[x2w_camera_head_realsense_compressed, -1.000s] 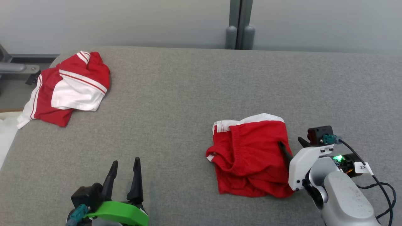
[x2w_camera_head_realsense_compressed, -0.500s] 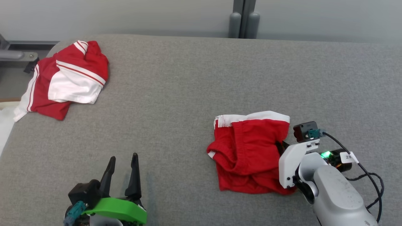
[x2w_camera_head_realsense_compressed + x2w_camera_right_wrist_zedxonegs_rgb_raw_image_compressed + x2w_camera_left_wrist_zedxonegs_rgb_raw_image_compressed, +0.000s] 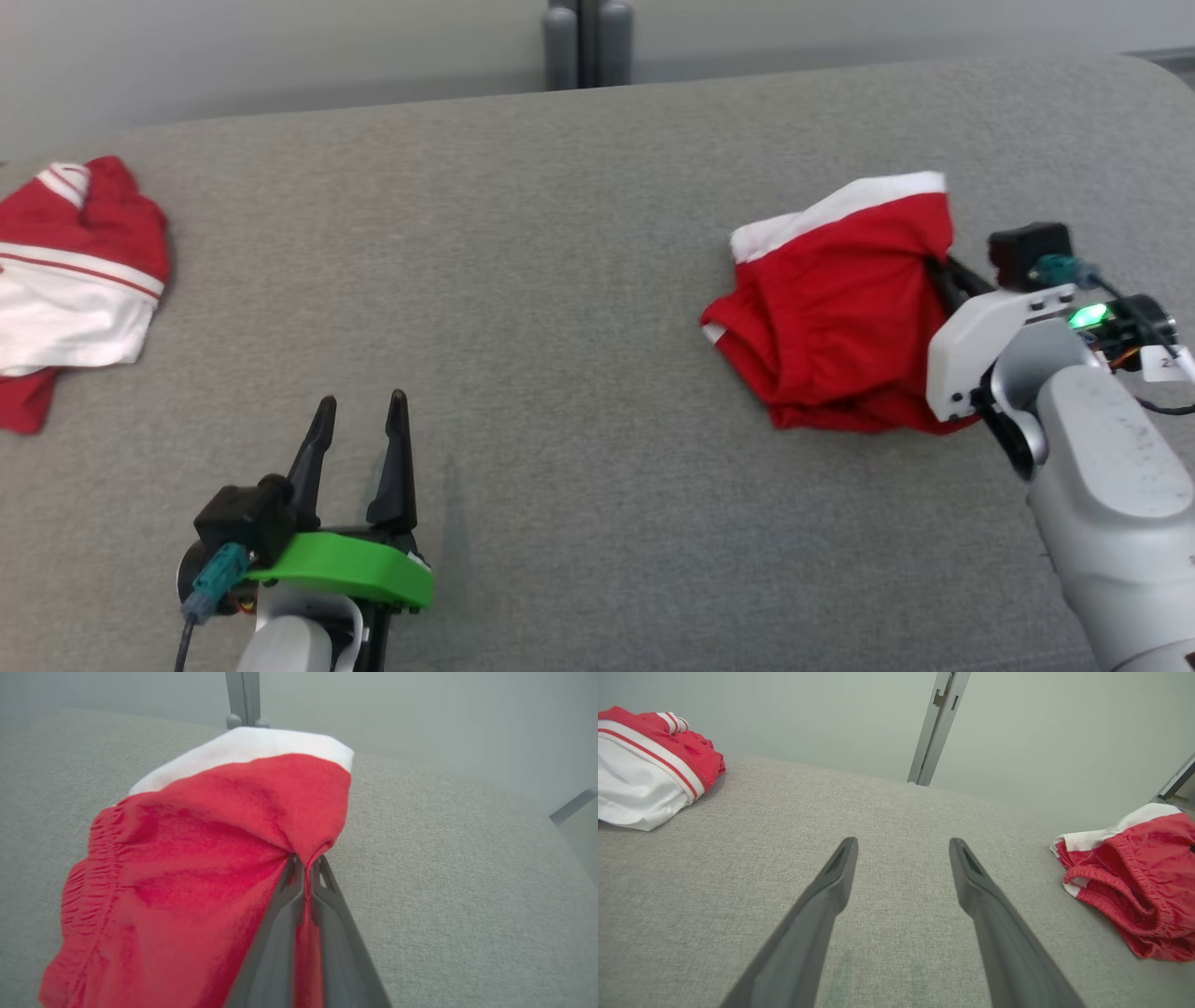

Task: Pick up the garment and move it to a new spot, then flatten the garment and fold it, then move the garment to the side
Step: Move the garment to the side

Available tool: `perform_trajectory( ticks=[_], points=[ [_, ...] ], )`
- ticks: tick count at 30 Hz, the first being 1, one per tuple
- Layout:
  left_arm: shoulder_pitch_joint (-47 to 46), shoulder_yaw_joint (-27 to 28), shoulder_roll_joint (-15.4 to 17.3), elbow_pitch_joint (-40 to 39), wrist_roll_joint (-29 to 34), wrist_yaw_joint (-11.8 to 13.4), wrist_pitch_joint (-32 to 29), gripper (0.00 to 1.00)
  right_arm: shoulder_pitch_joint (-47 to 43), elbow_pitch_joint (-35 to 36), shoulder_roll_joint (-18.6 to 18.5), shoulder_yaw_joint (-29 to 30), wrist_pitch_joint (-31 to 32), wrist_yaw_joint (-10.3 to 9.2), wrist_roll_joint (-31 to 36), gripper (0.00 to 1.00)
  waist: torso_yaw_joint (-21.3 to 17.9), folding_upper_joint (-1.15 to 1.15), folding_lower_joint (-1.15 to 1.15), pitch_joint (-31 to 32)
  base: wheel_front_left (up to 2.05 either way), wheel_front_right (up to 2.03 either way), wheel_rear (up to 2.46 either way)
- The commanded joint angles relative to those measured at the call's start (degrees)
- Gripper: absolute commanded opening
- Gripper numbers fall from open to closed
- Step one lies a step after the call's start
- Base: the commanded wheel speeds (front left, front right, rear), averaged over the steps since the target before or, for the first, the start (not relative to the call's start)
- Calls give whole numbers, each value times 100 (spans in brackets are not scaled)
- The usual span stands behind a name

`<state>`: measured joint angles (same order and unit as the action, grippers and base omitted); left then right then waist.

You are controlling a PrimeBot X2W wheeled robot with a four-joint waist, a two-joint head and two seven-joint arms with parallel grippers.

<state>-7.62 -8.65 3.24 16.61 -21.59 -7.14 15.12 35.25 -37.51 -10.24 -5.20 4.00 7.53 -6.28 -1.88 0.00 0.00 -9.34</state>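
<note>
The garment [image 3: 831, 308] is a crumpled pair of red shorts with a white band, lying at the right of the grey padded surface [image 3: 523, 280]. My right gripper [image 3: 938, 271] is shut on the garment's right edge. In the right wrist view the red cloth [image 3: 196, 858] is pinched between the closed fingertips [image 3: 306, 861] and bunches up there. My left gripper [image 3: 359, 401] stands open over bare surface at the lower left, far from the garment. The left wrist view shows its spread fingers [image 3: 903, 842] holding nothing and the garment [image 3: 1134, 882] at the right edge.
A second red and white garment [image 3: 65, 280] lies crumpled at the surface's far left edge, also seen in the left wrist view [image 3: 644, 765]. A grey post [image 3: 588, 42] stands behind the back edge. A black cable trails from my right wrist.
My right gripper has closed on the garment's right edge, gathering the cloth there. The head camera has turned, shifting the whole picture. My left gripper stays open but has moved.
</note>
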Motion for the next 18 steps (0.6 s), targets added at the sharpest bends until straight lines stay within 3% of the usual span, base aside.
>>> perform_trajectory(
  ticks=[1,9,18],
  points=[
    [-194,-28,59,-41,36,-35,3,100,91,40,-109,125,-43,-9,39,0,-739,0,0,-453,0,0,0],
    [-641,-271,292,-88,186,-36,-70,100,347,42,-278,642,-236,-9,69,0,-1687,0,0,-1035,0,0,0],
    [-946,-548,514,-329,322,-35,-320,100,602,-189,-290,1127,-564,-9,40,0,-2027,0,0,-1391,0,0,0]
  ],
)
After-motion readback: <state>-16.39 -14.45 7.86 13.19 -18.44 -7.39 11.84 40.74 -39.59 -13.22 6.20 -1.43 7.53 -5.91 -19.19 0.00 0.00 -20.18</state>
